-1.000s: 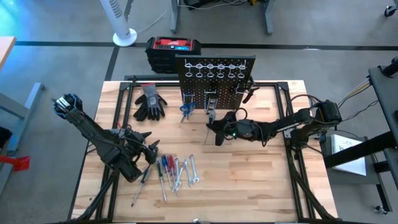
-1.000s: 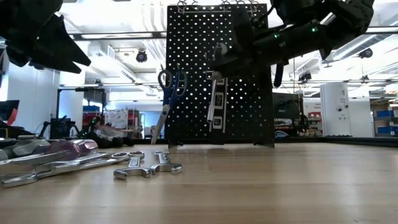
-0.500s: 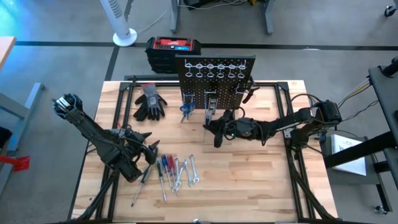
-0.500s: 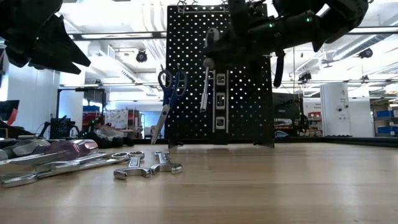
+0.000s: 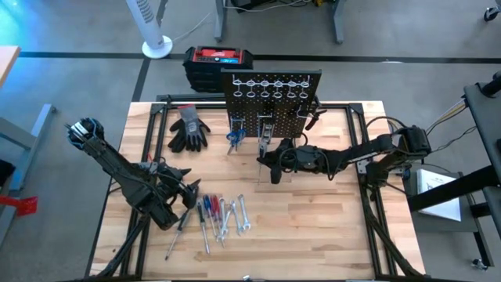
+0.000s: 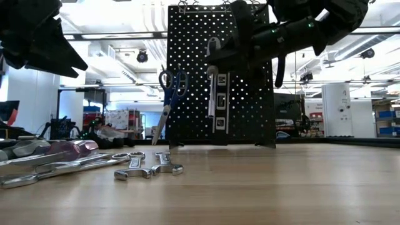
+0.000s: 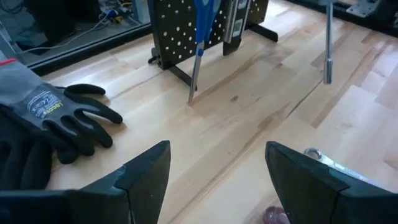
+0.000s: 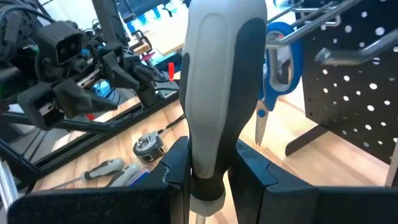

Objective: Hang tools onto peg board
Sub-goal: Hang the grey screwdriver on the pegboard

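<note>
On the worktop (image 5: 313,227) my left tool (image 7: 217,180) hovers wide open and empty over the loose tools (image 5: 215,215) (wrenches and screwdrivers lying together). Farther right, my right tool (image 5: 270,163) pinches a grey-handled screwdriver (image 8: 217,93) hard, shaft down, just before the peg board (image 5: 270,98), where scissors (image 6: 169,94) hang already. I judge this the hanging step; next I must lift it over a free ring and drop the shaft through. Which ring is free, I cannot tell.
</note>
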